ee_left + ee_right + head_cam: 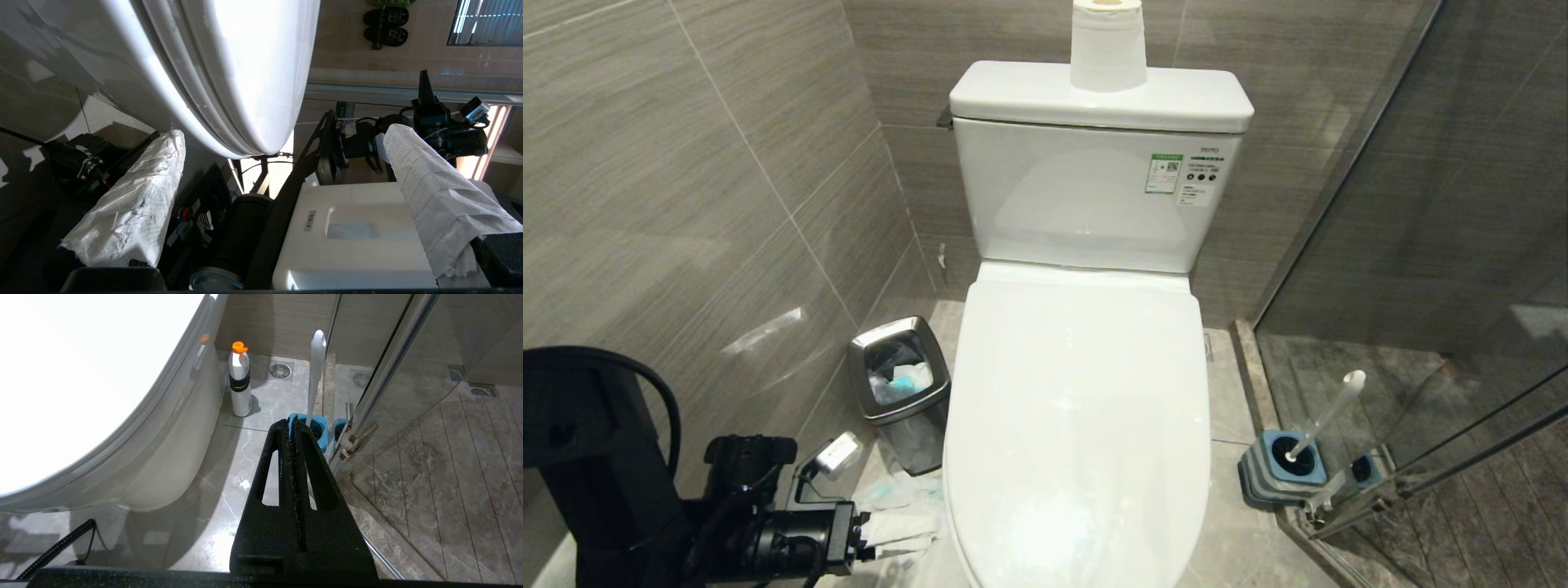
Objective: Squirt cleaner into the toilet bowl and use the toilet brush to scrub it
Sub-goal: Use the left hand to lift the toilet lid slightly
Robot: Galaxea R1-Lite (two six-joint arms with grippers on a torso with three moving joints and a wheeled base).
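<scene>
The closed white lid [1078, 425] covers the toilet bowl, so its inside is hidden; the bowl's outer wall [163, 465] shows in the right wrist view. The toilet brush [1327, 412] stands tilted in its blue-and-grey holder [1278, 469] on the floor to the right of the toilet; only its white handle [315, 375] shows. A bottle of cleaner is in view. My left gripper [923, 532] is low at the toilet's front left, open, its paper-wrapped fingers [135, 204] wide apart beside the lid's front edge [253, 139]. My right gripper [291, 420] is shut and empty, pointing toward the holder.
A steel waste bin [900, 392] with tissue stands left of the toilet, against the tiled wall. Crumpled tissue [903, 490] lies on the floor before it. A paper roll [1107, 45] sits on the tank. A glass partition [1421, 245] closes the right. An orange-capped bottle [240, 381] stands by the bowl.
</scene>
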